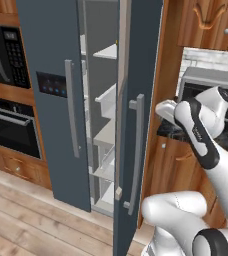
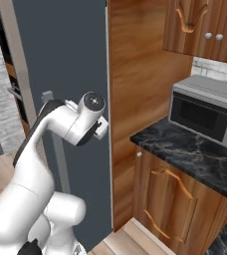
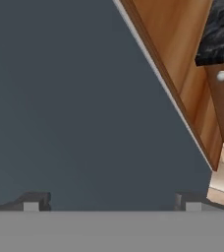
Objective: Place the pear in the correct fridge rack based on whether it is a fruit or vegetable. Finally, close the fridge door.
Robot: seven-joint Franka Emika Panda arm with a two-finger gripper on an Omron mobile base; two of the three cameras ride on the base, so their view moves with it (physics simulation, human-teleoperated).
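The fridge door [image 1: 138, 100] stands swung open, edge-on in the left base view, with its long grey bar handle [image 1: 137, 150] facing me. In the right base view its plain slate-grey outer face [image 2: 65, 55] rises behind my arm. My gripper [image 2: 101, 128] is right up against that outer face, beside the handle [image 2: 56, 149]. In the hand view the door face [image 3: 74, 98] spreads wide and close, and my gripper [image 3: 109, 204] is open, its fingertips [image 3: 33, 203] far apart with nothing between them. White racks [image 1: 106, 135] show inside the fridge. The pear is out of view.
The other fridge door [image 1: 51, 85], with the blue-lit panel, is shut at the left. A wall oven [image 1: 11, 125] sits beyond it. To the right are a wooden side panel [image 2: 140, 99], a black marble counter [image 2: 185, 149] and a grey microwave [image 2: 207, 112].
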